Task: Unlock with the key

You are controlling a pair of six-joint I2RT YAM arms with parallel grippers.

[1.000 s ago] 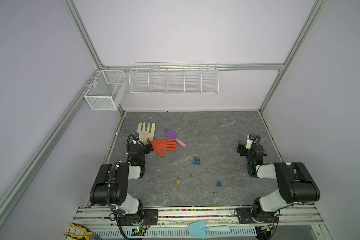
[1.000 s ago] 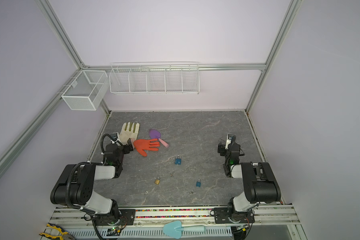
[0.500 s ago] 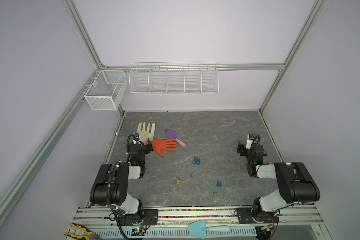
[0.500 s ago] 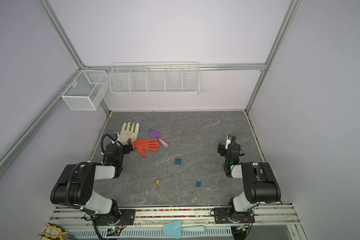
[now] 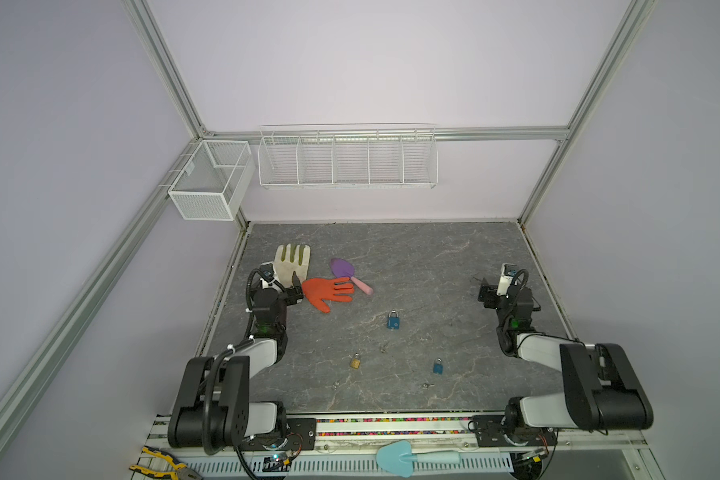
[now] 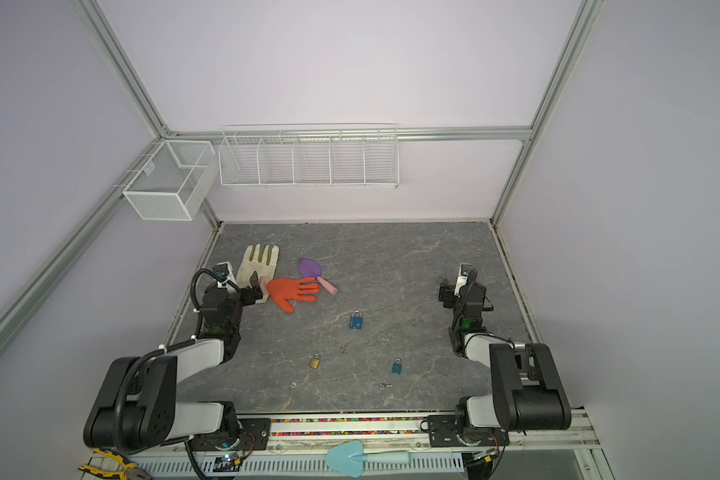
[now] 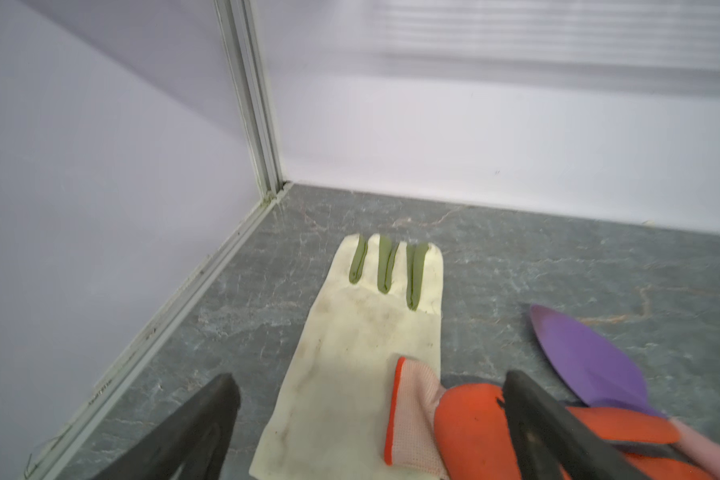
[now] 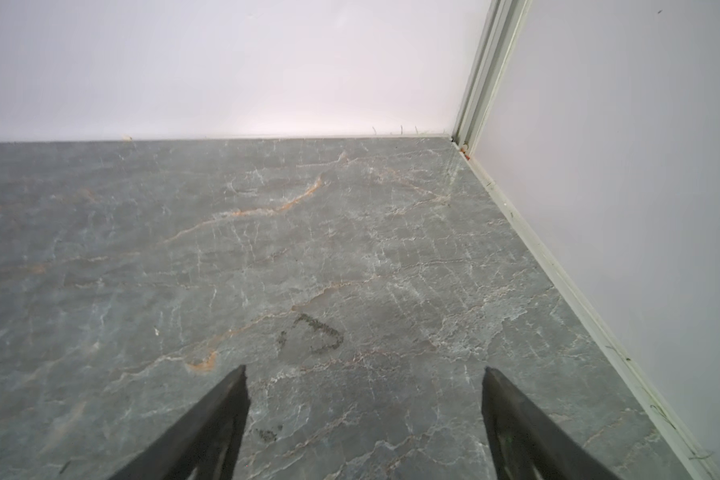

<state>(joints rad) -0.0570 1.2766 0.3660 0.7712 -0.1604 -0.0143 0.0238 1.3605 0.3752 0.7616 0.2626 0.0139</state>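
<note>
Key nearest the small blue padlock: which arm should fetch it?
Right, probably. That key lies right of the table's middle, nearer the right gripper, which is open over bare table. The left gripper, also open, hangs over the white glove, farther away.
</note>
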